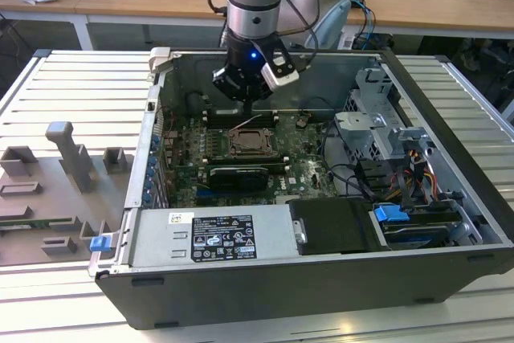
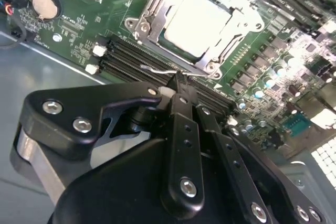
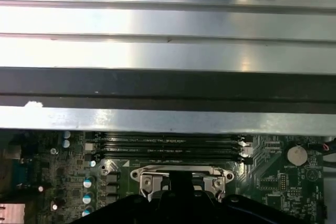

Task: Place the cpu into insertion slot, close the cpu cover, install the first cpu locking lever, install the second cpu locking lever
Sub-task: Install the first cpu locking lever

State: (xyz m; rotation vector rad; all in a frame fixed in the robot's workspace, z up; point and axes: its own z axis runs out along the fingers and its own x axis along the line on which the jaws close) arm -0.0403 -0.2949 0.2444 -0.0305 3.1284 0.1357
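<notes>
One pale silvery cpu (image 2: 197, 17) seated under cpu cover (image 2: 157, 11).

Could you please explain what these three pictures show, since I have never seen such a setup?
This is a robot arm working inside an open computer case that lies on a metal table. The exterior view looks on from outside; both wrist views come from cameras riding on the arm. Its tool hangs just above the green motherboard. There the cpu already sits in the insertion slot, with the cpu cover closed around it. The tool's tips meet at a thin wire locking lever beside the slot, apparently gripping it.
</notes>
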